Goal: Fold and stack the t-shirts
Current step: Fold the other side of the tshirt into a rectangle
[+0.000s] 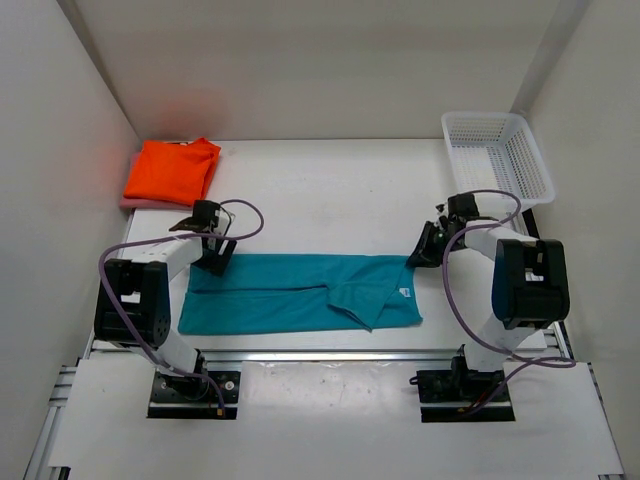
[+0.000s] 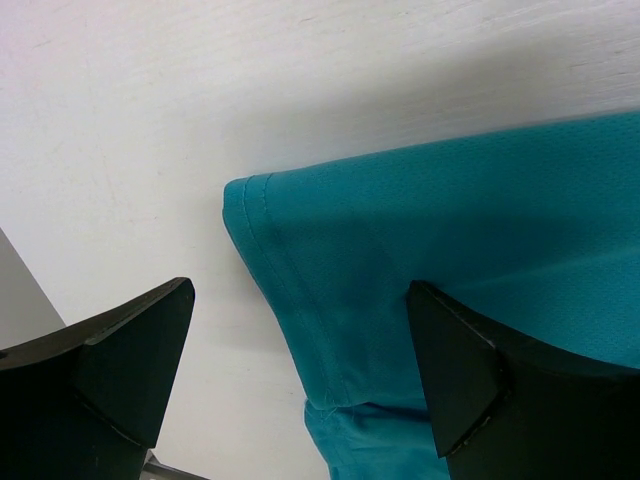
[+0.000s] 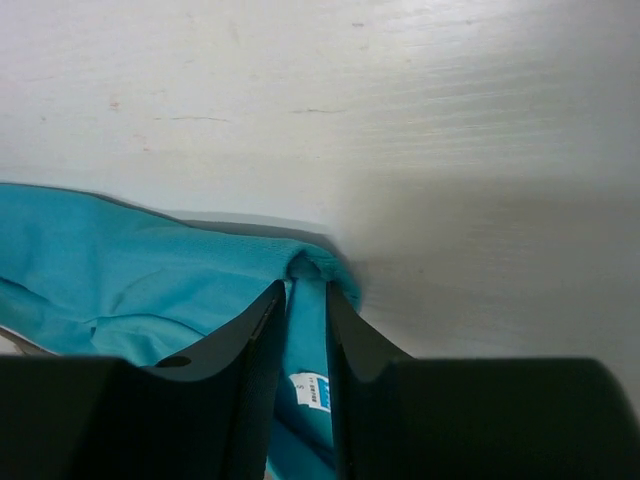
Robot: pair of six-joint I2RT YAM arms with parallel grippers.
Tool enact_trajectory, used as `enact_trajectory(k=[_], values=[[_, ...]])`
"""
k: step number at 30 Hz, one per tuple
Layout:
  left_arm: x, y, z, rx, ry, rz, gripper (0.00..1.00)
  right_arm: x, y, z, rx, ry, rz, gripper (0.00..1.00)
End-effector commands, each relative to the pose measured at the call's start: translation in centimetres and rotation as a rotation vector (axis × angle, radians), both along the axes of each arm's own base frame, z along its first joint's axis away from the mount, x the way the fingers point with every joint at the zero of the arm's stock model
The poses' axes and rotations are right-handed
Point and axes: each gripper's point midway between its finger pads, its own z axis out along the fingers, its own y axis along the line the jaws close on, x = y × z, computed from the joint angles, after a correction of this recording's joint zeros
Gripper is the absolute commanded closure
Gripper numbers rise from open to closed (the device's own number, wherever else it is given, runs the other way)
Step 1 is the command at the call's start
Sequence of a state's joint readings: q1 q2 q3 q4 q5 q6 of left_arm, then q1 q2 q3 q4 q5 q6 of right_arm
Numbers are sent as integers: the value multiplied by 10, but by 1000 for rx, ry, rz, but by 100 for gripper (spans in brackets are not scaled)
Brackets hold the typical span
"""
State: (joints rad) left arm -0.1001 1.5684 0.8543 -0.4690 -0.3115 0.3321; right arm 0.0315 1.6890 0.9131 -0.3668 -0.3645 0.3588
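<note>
The teal-blue t-shirt lies flat as a long folded band across the near table, with its white neck label at the right end. My left gripper is open low over its far-left corner; in the left wrist view the jaws straddle the hemmed corner. My right gripper is at the far-right corner, with its jaws nearly together on a bunched fold of the teal cloth; the label shows between them. The orange t-shirt lies folded on the pink one at the far left.
A white lattice basket stands at the far right corner. White walls close in the table on the left, back and right. The arm bases sit on a rail at the near edge.
</note>
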Motion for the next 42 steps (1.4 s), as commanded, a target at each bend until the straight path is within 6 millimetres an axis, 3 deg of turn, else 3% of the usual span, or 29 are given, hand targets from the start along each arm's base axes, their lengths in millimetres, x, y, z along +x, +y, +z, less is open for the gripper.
enact_trajectory(k=[1, 5, 8, 13, 20, 23, 30, 33, 36, 38, 42], values=[[-7, 7, -6, -5, 39, 27, 2, 3, 5, 15, -31, -15, 32, 72], [-11, 6, -8, -27, 57, 41, 1, 0, 25, 19, 35, -31, 75, 70], [-15, 5, -10, -38, 67, 45, 1, 1, 29, 10, 27, 24, 76, 71], [-13, 7, -6, -19, 59, 41, 1, 4, 24, 7, -38, 73, 60, 70], [-15, 5, -6, -40, 60, 56, 1, -6, 15, -2, -81, 139, 30, 60], [-11, 4, -3, -44, 48, 53, 2, -6, 19, 0, -49, 112, 42, 60], [-11, 2, -5, -43, 67, 47, 1, 9, 38, 1, 51, 49, 74, 65], [-8, 3, -3, -43, 54, 48, 1, 15, 37, 2, 71, 48, 57, 71], [-10, 3, -3, -41, 57, 49, 2, 21, 36, 6, 69, 30, 56, 82], [-12, 2, -4, -45, 69, 41, 1, 25, 34, 11, 62, 16, 54, 100], [-13, 5, -5, -32, 65, 46, 1, 43, 31, 31, 71, -32, 47, 99]])
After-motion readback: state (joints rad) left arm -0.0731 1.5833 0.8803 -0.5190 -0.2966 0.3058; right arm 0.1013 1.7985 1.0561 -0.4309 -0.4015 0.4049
